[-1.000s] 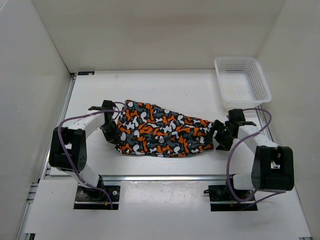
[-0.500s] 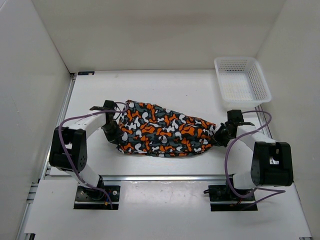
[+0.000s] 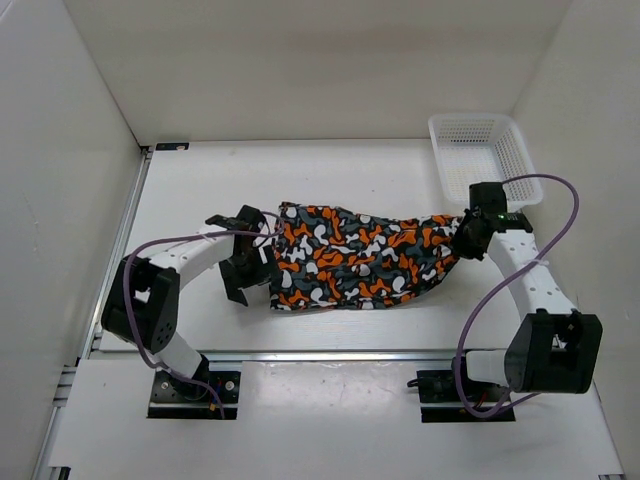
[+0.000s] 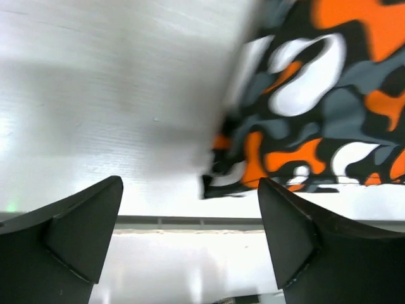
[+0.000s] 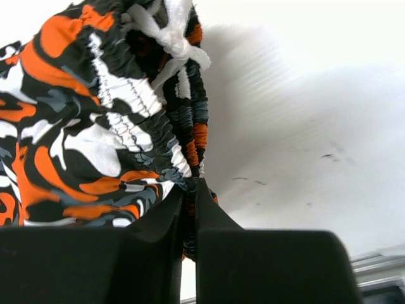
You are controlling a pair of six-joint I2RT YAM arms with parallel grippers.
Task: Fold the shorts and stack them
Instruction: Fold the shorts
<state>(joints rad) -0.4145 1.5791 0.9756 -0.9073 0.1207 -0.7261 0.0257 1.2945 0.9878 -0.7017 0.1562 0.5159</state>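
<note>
The shorts, printed in orange, white, grey and black blotches, lie stretched across the middle of the table. My right gripper is shut on their gathered waistband at the right end, lifting it a little; the white drawstring shows above the pinch. My left gripper stands open just left of the shorts' left edge. In the left wrist view the fabric corner lies beyond the spread fingers, with nothing between them.
A white mesh basket stands at the back right, just behind my right gripper. The metal rail runs along the table's near edge. White walls close in the left, back and right sides.
My left gripper has let go of the shorts' left end and opened. The right gripper has shut on the waistband and pulled the shorts right and back, toward the basket.
</note>
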